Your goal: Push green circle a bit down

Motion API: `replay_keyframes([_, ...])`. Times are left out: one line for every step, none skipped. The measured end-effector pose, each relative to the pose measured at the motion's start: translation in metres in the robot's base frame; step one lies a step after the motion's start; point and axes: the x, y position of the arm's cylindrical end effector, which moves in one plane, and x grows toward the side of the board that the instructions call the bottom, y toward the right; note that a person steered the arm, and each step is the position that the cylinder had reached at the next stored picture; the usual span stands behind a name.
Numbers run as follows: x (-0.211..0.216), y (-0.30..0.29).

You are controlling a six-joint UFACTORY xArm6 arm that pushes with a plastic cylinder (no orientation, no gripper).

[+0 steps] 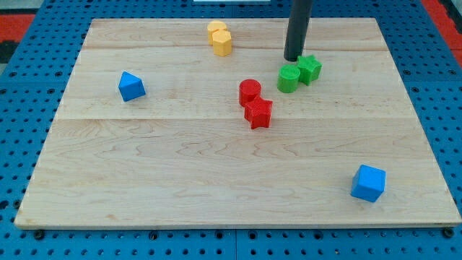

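- The rod comes down from the view's top, and my tip point(293, 58) rests on the wooden board point(216, 180) toward its top right – it is a bare rod end, with nothing to open or close and nothing held
- The green circle point(289, 79) sits just below the tip, very close to it, maybe touching
- A green star point(310, 68) touches the circle on its right side
- Near the board's middle a red circle point(250, 91) and a red star point(258, 113) sit pressed together
- Two yellow blocks point(219, 37) huddle by the top edge
- A blue triangle point(131, 86) lies toward the left edge – a blue cube point(369, 182) sits in the bottom right corner
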Motion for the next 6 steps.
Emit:
replay_keyframes([0.000, -0.006])
replay_keyframes([0.000, -0.018])
replay_keyframes([0.003, -0.030])
replay_keyframes([0.027, -0.033])
replay_keyframes([0.064, -0.032])
replay_keyframes([0.089, -0.014])
